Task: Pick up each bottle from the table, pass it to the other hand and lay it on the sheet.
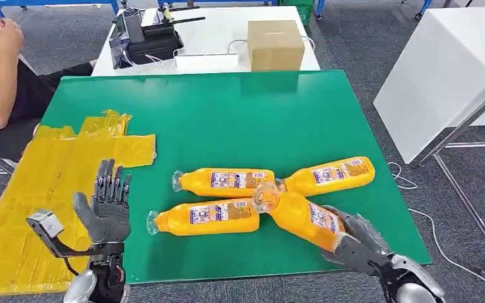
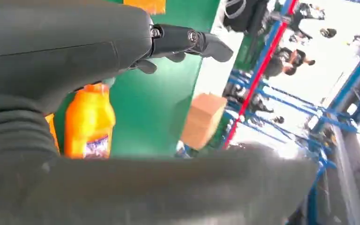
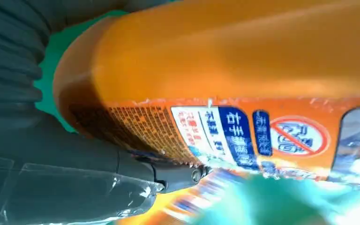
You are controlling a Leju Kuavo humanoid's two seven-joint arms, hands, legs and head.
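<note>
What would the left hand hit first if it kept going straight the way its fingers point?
Probably nothing nearby: the left hand points up the bare green table, missing the bottles; the white table lies beyond. Depth is unclear.

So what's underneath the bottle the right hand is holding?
The held bottle, neck raised, overlaps the caps of neighbouring bottles. The right hand wraps its base; the green table beneath is partly visible.
</note>
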